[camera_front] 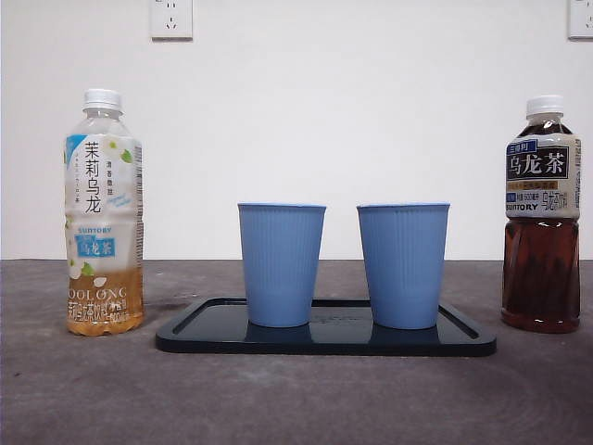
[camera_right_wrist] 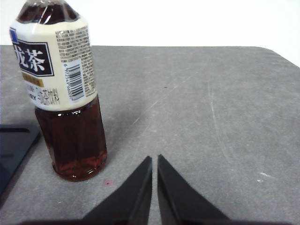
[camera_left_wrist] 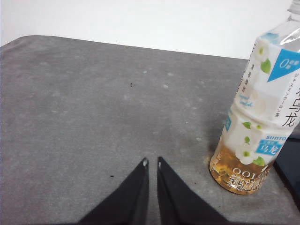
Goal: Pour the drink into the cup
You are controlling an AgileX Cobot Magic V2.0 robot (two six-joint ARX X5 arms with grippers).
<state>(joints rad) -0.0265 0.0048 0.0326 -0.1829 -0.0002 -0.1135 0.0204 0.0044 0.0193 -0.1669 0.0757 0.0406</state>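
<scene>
Two blue ribbed cups are standing upright side by side on a flat black tray (camera_front: 463, 341) in the middle of the grey desk (camera_front: 296, 399); the left cup (camera_front: 281, 264) and the right cup (camera_front: 403, 265) are sitting close together without touching, and their insides are not showing from this low front view.

Two capped drink bottles are flanking the tray, each standing upright on the desk and apart from it; on the left side of the front view a jasmine oolong bottle (camera_front: 104, 218) with a white cap and a pale flowered label is holding a shallow layer of golden tea at its base; on the right side a dark oolong bottle (camera_front: 542, 218) with a white cap and a black and cream label is holding dark brown tea up to about its shoulder.

The left gripper (camera_left_wrist: 152, 162) is hanging low over bare desk, near the jasmine oolong bottle (camera_left_wrist: 255, 117) but not touching it; its black fingers (camera_left_wrist: 136, 187) are lying almost together with only a thin slit between the tips, and they are gripping nothing.

The right gripper (camera_right_wrist: 154, 159) is hanging in the same way near the dark oolong bottle (camera_right_wrist: 65, 93), clear of it; its fingers (camera_right_wrist: 176, 192) are likewise nearly closed on empty air; a corner of the tray (camera_right_wrist: 14, 145) is showing beyond that bottle.

Behind the desk a white wall (camera_front: 371, 111) is rising, with a socket plate (camera_front: 171, 19) high up and part of another socket (camera_front: 581, 19) at the top corner.
</scene>
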